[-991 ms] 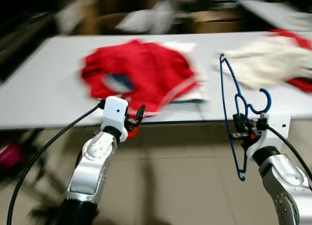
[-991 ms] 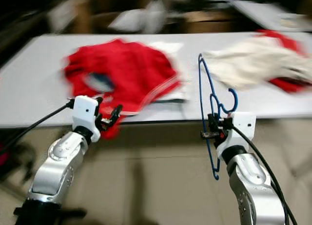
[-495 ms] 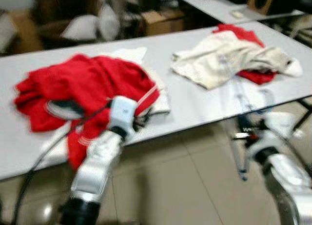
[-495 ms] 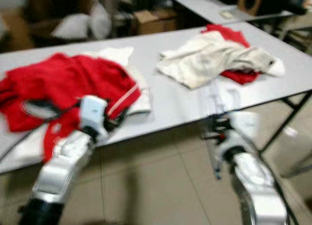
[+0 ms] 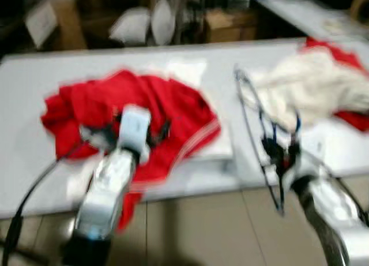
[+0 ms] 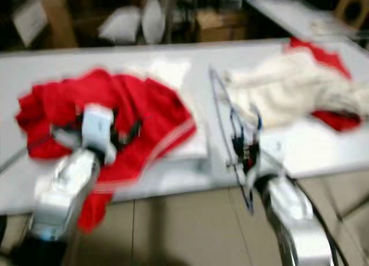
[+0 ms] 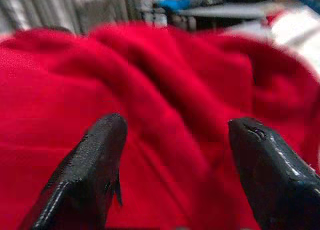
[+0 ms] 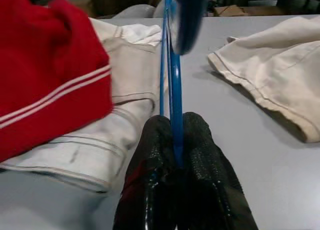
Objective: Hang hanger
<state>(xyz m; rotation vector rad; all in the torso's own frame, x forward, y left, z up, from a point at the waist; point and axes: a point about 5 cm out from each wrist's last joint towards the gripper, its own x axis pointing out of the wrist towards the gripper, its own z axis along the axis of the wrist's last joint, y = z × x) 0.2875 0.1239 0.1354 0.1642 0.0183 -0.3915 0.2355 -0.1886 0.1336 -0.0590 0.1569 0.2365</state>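
Note:
My right gripper (image 8: 174,135) is shut on a blue wire hanger (image 5: 256,133), held upright over the front edge of the grey table (image 5: 23,104). The hanger's wire (image 8: 173,75) runs up between the two black fingers. My left gripper (image 7: 172,135) stands open, its two black fingers (image 7: 100,155) spread just above a crumpled red garment (image 5: 167,113) with white stripes. In the head views the left arm (image 5: 112,179) reaches over the table's front edge to that garment. The head views are blurred.
A folded white cloth (image 8: 125,90) lies under and beside the red garment. A cream garment (image 5: 311,87) over another red one (image 5: 346,52) lies at the table's right. Boxes and white bags (image 5: 138,23) stand behind the table. Tiled floor (image 5: 196,231) runs below.
The camera has swung between frames, so the whole scene shifted. My left gripper now hangs over the red garment on the table. The right gripper still holds the hanger.

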